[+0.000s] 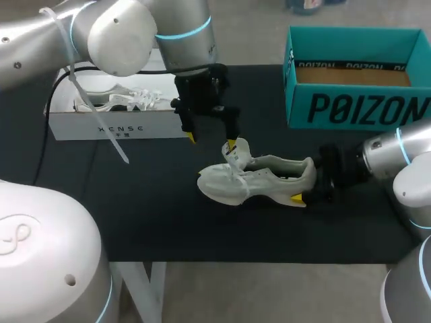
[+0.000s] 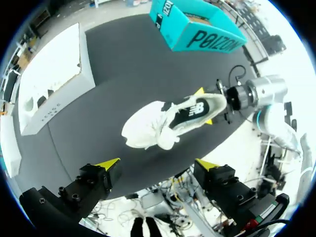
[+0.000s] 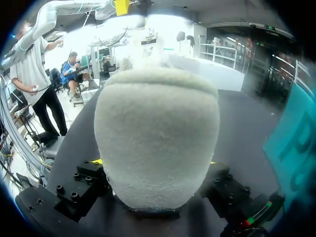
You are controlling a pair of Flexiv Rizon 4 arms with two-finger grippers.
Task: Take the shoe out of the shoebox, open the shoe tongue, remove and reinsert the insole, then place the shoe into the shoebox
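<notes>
one shoe (image 1: 259,176) set crosswise, toe left, right gripper (image 1: 304,188) clamping heel, left gripper (image 1: 211,141) spread

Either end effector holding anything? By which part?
Right end effector grips the white shoe by its heel; left end effector hangs open over the tongue, holding nothing.

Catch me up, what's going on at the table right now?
The white shoe is out of the teal shoebox and sits on the black table. The right gripper is clamped on its heel. The left gripper hangs open just above the tongue, gripping nothing. No shoe shows inside the box.
</notes>
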